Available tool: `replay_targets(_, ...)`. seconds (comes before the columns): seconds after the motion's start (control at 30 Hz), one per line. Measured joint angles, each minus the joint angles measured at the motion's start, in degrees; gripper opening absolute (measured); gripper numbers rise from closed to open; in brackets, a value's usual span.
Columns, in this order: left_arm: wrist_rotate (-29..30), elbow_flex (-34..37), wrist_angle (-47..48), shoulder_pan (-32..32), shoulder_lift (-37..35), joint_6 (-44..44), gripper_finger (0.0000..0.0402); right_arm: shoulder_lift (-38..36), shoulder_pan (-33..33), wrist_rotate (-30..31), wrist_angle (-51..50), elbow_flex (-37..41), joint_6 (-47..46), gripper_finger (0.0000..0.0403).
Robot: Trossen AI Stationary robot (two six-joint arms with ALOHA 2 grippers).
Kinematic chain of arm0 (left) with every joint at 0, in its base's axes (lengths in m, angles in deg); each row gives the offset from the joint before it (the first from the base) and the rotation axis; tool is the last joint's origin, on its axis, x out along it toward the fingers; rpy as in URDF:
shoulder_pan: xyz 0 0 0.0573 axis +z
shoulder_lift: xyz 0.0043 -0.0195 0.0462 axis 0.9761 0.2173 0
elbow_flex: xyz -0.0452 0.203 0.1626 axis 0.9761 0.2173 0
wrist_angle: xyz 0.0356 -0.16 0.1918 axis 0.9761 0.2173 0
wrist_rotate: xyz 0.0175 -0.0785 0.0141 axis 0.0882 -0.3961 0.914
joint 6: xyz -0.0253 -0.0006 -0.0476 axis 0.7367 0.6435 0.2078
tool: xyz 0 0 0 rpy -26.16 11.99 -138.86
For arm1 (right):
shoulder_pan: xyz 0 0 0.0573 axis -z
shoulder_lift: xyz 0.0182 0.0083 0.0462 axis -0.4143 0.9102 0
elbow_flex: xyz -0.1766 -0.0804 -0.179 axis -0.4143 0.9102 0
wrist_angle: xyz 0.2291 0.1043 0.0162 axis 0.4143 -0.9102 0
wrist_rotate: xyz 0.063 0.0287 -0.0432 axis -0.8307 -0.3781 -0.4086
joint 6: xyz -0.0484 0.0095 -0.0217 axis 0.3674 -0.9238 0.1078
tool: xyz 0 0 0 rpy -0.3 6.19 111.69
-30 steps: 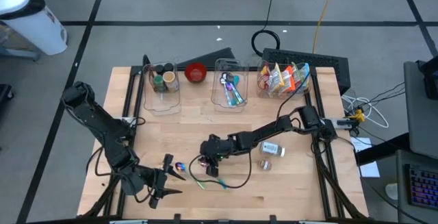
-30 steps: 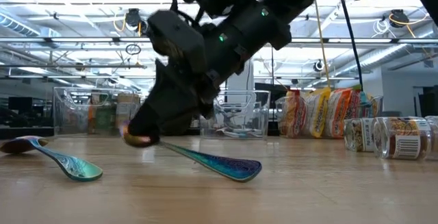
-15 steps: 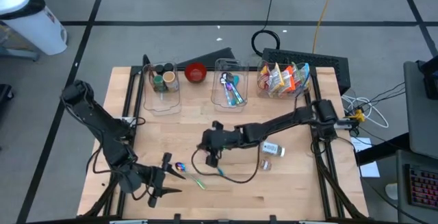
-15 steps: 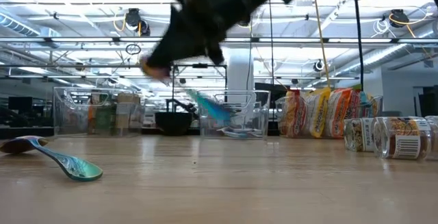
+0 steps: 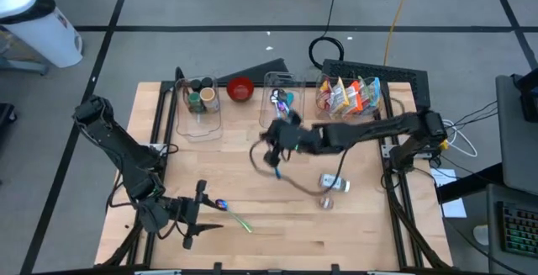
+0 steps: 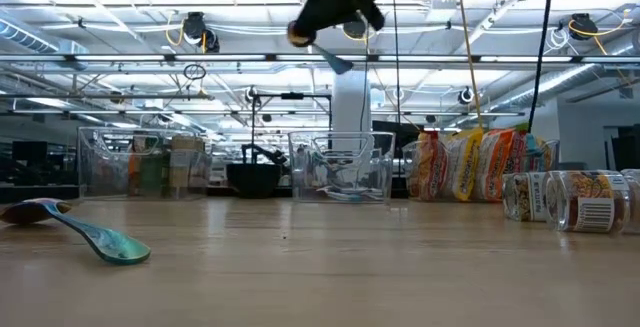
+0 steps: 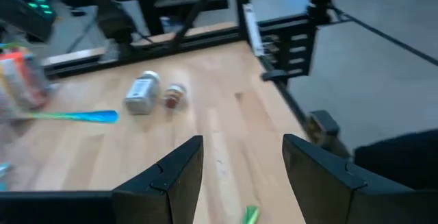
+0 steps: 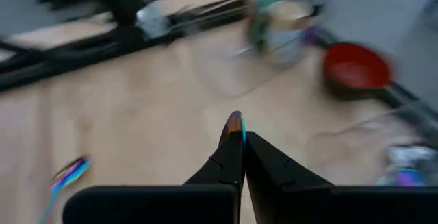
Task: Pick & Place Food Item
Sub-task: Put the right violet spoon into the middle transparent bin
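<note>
The spoon (image 6: 330, 60) hangs in the air, pinched by its bowl end in the tightly closed right gripper (image 5: 275, 145), just short of the middle bin (image 5: 283, 107) that already holds cutlery. To finish cleanly, I'd say carry it over that bin's rim, lower the handle end inside, then release. The left gripper (image 5: 198, 218) waits well away from the bin, half open and empty, beside a second spoon (image 5: 232, 216) on the table (image 5: 252, 250).
</note>
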Motion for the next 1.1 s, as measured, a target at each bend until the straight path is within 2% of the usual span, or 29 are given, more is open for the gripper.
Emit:
replay_targets(0.23,4.8,0.0,0.7,0.6,0.0,2.2,0.0209,-4.9,11.0,-0.3,-1.4,0.0,1.8,0.0001)
replay_targets(0.43,4.9,0.0,0.9,2.3,0.0,3.3,0.0209,-5.1,23.2,-11.2,-1.9,0.0,3.7,0.0)
replay_targets(0.53,4.9,0.0,1.0,4.3,0.0,2.0,0.0209,-3.9,27.3,-12.2,-1.8,0.0,4.8,0.0)
replay_targets(0.7,2.9,0.0,2.4,8.0,0.0,1.8,0.0209,-1.5,30.4,-12.2,-3.1,0.0,7.0,0.0)
replay_targets(0.9,-2.4,0.0,6.0,11.8,0.0,3.3,0.0209,3.5,31.0,-12.2,-2.6,0.0,8.3,0.0)
replay_targets(1.1,-5.0,0.0,8.2,13.8,0.1,4.7,0.0209,9.1,32.0,-12.3,-2.0,0.0,8.3,0.0)
